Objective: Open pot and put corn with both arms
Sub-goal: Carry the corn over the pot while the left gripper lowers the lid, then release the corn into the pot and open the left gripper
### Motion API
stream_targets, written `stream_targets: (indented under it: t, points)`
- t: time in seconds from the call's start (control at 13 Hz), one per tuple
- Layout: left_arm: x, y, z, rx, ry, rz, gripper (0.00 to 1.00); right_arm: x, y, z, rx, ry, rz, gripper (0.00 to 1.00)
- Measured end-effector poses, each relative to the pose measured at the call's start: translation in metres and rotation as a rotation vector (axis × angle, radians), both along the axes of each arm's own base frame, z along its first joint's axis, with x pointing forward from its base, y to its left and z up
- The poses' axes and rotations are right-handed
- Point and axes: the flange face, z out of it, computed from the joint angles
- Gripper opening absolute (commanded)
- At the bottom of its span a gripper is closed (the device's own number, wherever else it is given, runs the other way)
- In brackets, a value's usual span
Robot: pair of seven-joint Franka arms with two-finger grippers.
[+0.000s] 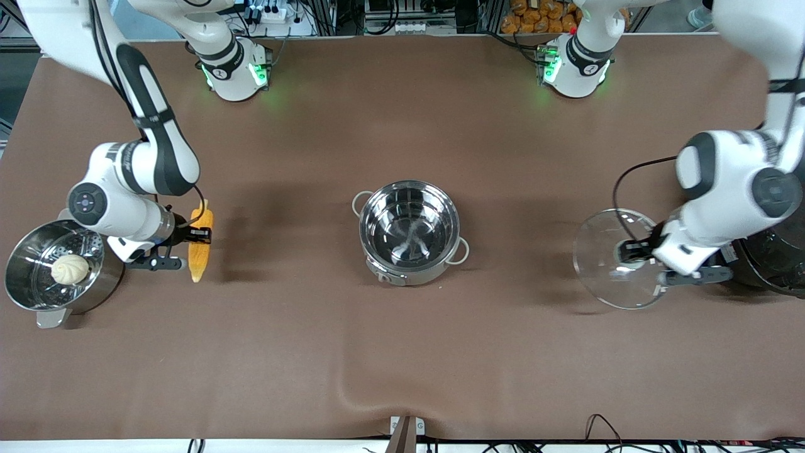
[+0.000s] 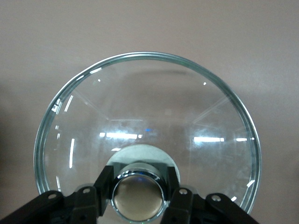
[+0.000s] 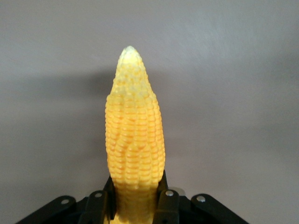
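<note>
The steel pot (image 1: 410, 233) stands open and empty at the table's middle. My left gripper (image 1: 629, 250) is shut on the metal knob (image 2: 138, 196) of the clear glass lid (image 1: 613, 258), which it holds tilted over the table toward the left arm's end; the lid also fills the left wrist view (image 2: 145, 116). My right gripper (image 1: 200, 235) is shut on the yellow corn (image 1: 200, 246) and holds it above the table toward the right arm's end, beside the steamer. In the right wrist view the corn (image 3: 134, 140) sticks out between the fingers (image 3: 167, 200).
A steel steamer pot (image 1: 31, 286) with a white bun (image 1: 70, 268) in it stands at the right arm's end. A black rice cooker (image 1: 770, 258) is at the left arm's end, partly hidden by the left arm. The brown cloth has a fold (image 1: 352, 384) near the front edge.
</note>
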Motion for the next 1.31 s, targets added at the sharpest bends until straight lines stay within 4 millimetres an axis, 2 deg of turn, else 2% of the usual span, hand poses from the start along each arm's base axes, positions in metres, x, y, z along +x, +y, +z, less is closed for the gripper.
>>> stream_targets:
  t: [0.15, 0.38, 0.54, 0.62, 0.69, 0.77, 0.85, 0.92, 1.08, 1.15, 1.23, 1.31]
  points:
    - [-0.017, -0.027, -0.026, 0.002, 0.028, -0.006, 0.00, 0.020, 0.068, 0.051, 0.050, -0.061, -0.064, 0.13]
    - [-0.039, -0.051, -0.056, 0.001, 0.014, -0.031, 0.00, 0.028, 0.169, 0.100, 0.102, -0.144, -0.107, 0.14]
    - [-0.059, -0.056, -0.080, -0.002, -0.006, -0.042, 0.00, 0.021, 0.246, 0.129, 0.154, -0.176, -0.179, 0.14]
    - [-0.067, -0.057, -0.089, 0.000, 0.003, -0.043, 0.00, 0.009, 0.289, 0.135, 0.166, -0.173, -0.228, 0.14]
    - [-0.073, -0.059, -0.096, 0.001, 0.014, -0.044, 0.00, -0.006, 0.335, 0.134, 0.176, -0.167, -0.267, 0.14]
    - [-0.076, -0.062, -0.097, 0.002, 0.017, -0.047, 0.16, -0.018, 0.371, 0.125, 0.181, -0.162, -0.284, 0.14]
    - [-0.076, -0.063, -0.097, 0.002, 0.016, -0.048, 0.32, -0.024, 0.396, 0.112, 0.182, -0.159, -0.291, 0.15]
    - [-0.076, -0.064, -0.097, 0.003, 0.017, -0.048, 0.99, -0.026, 0.412, 0.096, 0.184, -0.163, -0.292, 0.15]
    - [-0.072, -0.066, -0.091, 0.007, 0.048, -0.046, 1.00, -0.024, 0.432, 0.059, 0.191, -0.179, -0.294, 0.16]
    - [-0.066, -0.067, -0.080, 0.011, 0.066, -0.036, 1.00, -0.026, 0.440, 0.042, 0.192, -0.184, -0.298, 0.31]
    - [-0.057, -0.068, -0.061, 0.014, 0.080, -0.019, 1.00, -0.030, 0.447, 0.029, 0.187, -0.181, -0.297, 0.66]
    - [-0.049, -0.069, -0.036, 0.019, 0.090, -0.007, 1.00, -0.033, 0.452, 0.022, 0.182, -0.176, -0.298, 0.77]
